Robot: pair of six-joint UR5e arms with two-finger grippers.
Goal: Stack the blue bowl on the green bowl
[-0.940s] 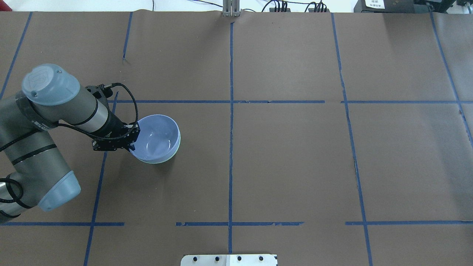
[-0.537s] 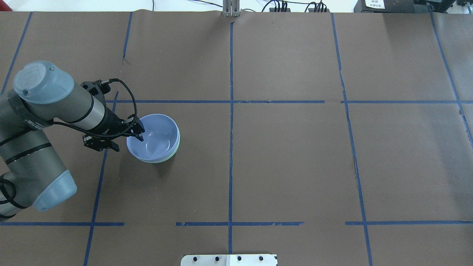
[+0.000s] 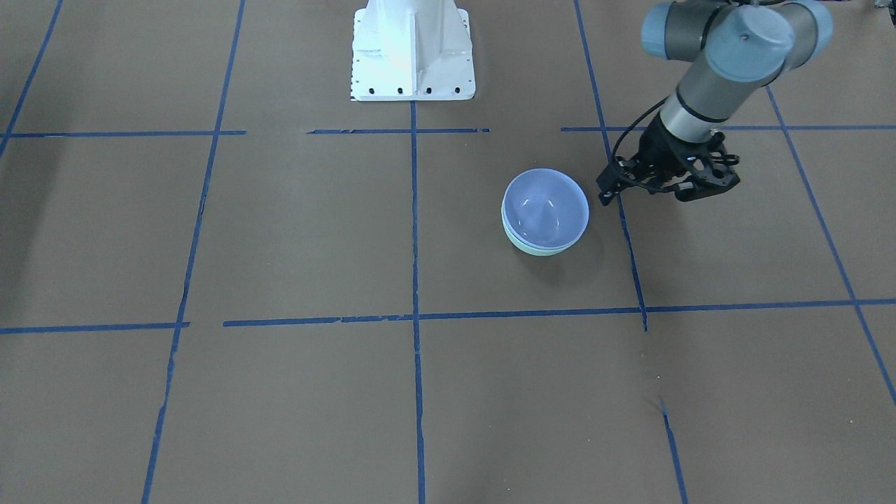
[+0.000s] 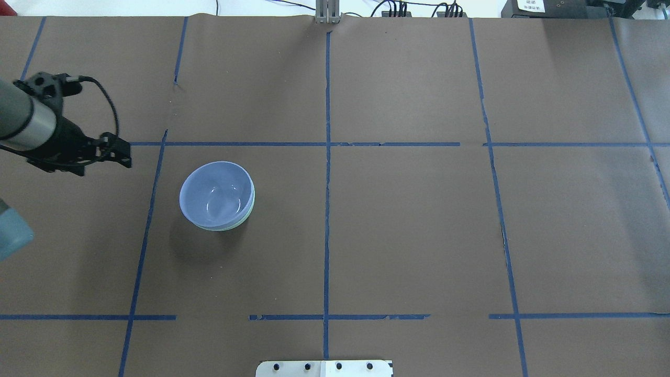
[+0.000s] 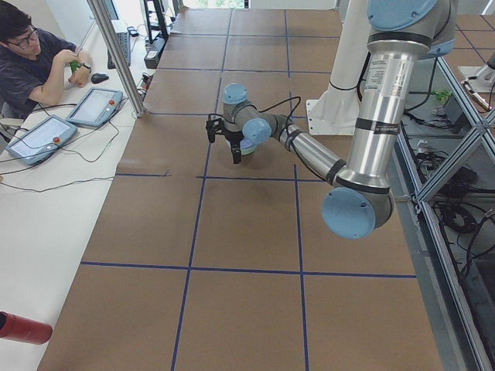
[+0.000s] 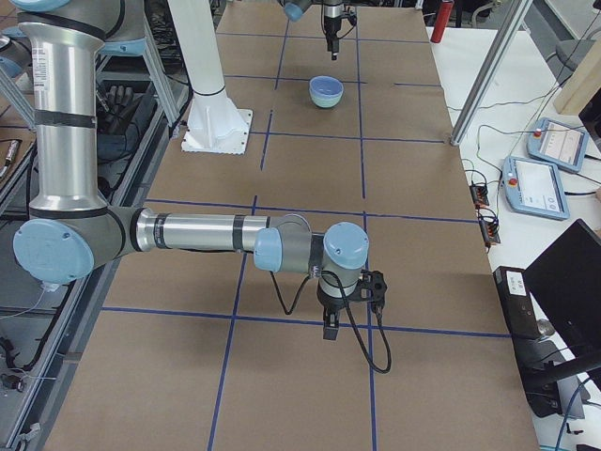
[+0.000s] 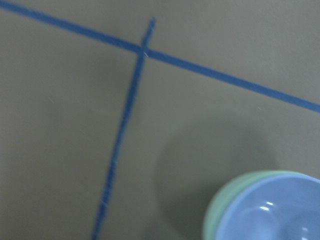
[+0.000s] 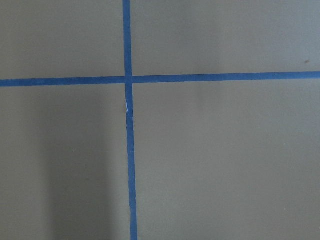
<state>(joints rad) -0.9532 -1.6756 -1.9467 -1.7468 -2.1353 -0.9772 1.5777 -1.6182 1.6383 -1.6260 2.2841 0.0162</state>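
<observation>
**Blue bowl nested in green bowl, left gripper empty beside the stack**

In the overhead view the blue bowl (image 4: 214,191) sits inside the green bowl (image 4: 246,217), left of the frame's middle. Only a thin mint crescent of the green one shows along the lower right of the stack. The pair stands upright on the brown table (image 4: 408,220), in the grid cell just right of a long blue tape line (image 4: 142,246).

In the front-facing view the same stack lies a little right of centre. The blue bowl (image 3: 546,206) is on top and the green rim (image 3: 537,250) peeks out beneath its lower edge.

The left gripper (image 4: 102,165) hangs at the left edge of the overhead frame, up and to the left of the bowls and apart from them. Its jaws are spread wide with nothing between them. From the front it appears as the black left gripper (image 3: 647,193) to the right of the stack, not touching it.

The left wrist camera catches both bowls in its lower right corner, the blue bowl (image 7: 280,212) ringed by the green bowl (image 7: 222,202).

The right gripper (image 6: 331,324) appears only in the right-side view, well above the table in the lower middle of that frame and far from the bowls. Its jaws are wide apart
</observation>
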